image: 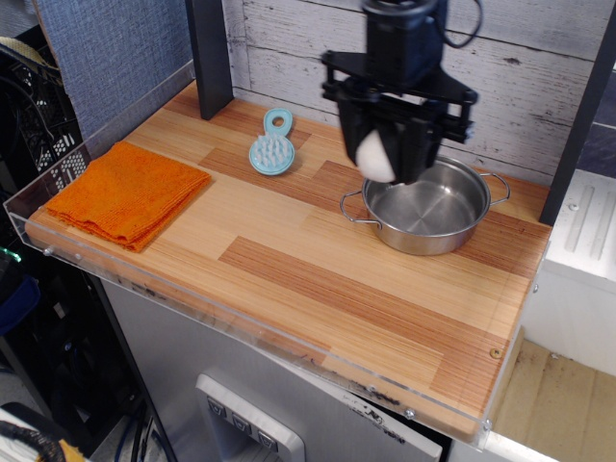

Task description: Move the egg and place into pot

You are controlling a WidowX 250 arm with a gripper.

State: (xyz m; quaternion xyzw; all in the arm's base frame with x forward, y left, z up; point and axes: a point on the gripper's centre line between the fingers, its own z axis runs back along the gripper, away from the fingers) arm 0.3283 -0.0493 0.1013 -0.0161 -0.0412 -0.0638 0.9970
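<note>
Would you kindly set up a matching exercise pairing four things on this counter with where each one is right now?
Things:
1. egg
2. pot
3. cloth
4. brush

Places:
A. folded at the left end of the counter
B. held in the claw above the pot's left rim
C. lying near the back wall, between cloth and pot
D. standing empty toward the right of the counter

Pairs: 1-B, 2-D, 3-A, 4-C
</note>
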